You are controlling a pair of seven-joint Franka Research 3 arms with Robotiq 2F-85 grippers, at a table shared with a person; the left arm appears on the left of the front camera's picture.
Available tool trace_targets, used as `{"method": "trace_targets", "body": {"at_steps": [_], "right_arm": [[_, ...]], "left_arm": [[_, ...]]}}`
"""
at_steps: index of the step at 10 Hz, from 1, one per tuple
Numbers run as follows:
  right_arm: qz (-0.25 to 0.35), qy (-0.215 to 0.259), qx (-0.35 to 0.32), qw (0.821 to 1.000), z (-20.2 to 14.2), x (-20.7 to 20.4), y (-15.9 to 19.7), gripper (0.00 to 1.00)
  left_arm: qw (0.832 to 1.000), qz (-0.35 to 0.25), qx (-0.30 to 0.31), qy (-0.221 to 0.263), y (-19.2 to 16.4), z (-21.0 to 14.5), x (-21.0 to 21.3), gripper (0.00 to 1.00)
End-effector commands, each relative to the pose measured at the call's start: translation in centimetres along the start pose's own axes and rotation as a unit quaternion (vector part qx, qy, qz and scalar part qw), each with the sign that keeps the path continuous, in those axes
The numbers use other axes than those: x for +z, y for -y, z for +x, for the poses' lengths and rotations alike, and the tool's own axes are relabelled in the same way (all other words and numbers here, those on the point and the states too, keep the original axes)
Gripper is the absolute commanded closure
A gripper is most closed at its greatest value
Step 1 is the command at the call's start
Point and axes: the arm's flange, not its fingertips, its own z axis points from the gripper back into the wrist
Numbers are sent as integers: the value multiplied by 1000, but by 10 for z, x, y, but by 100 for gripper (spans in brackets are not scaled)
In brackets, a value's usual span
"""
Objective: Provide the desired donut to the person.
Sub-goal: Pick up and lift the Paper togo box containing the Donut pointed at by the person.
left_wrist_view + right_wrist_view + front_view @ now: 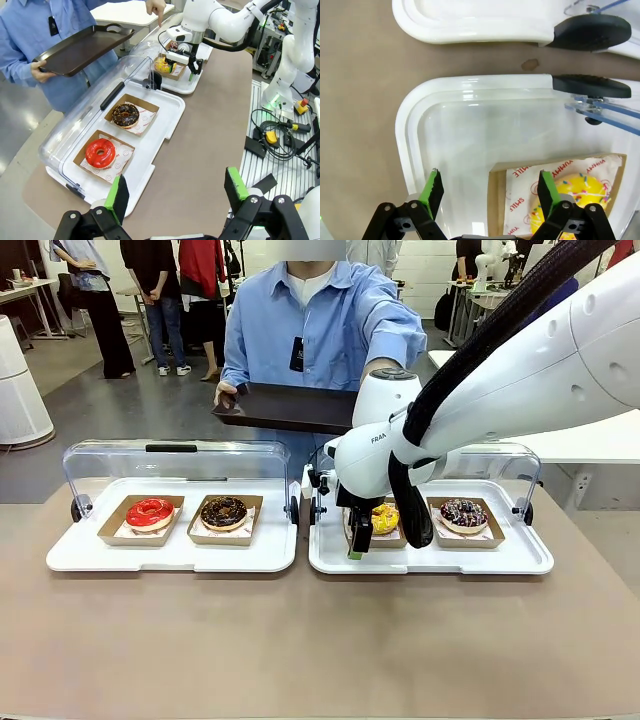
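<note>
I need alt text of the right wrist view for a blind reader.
The right pincer, its green-padded jaws apart, hangs over a white tray, straddling the edge of a cardboard holder with a yellow sprinkled donut. A second white tray lies beyond, on a brown table.

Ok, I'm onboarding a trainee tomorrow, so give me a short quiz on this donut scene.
1. Which donut has the right tool come down beside? A red, B yellow, C chocolate.
2. True or false: the black tray held by the person already carries a donut.
3. How many donuts lie in the left case?
Key: 1 B, the yellow donut. 2 False. 3 Two.
</note>
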Motion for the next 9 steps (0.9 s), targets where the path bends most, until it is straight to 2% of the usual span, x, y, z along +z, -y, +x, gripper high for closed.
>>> {"method": "trace_targets", "body": {"at_steps": [1,2,3,5,6,7,8,9], "right_arm": [[-5,-4,10,1000,3,-1,5,59],[-6,-4,12,1000,2,-2,5,62],[-6,-3,11,1000,2,-2,5,100],[-8,0,11,1000,0,-3,6,100],[-7,1,11,1000,-1,-3,6,84],[-7,1,12,1000,-1,-3,6,94],[-7,2,10,1000,-2,-3,7,100],[-7,4,10,1000,-3,-3,7,100]], "left_arm": [[1000,-1,4,6,0,2,1,0],[1000,-1,4,6,0,2,1,0],[1000,-1,4,6,0,2,1,0],[1000,-1,4,6,0,2,1,0],[1000,-1,4,6,0,2,1,0],[1000,-1,4,6,0,2,1,0],[1000,-1,4,6,0,2,1,0],[1000,-1,4,6,0,2,1,0]]}}
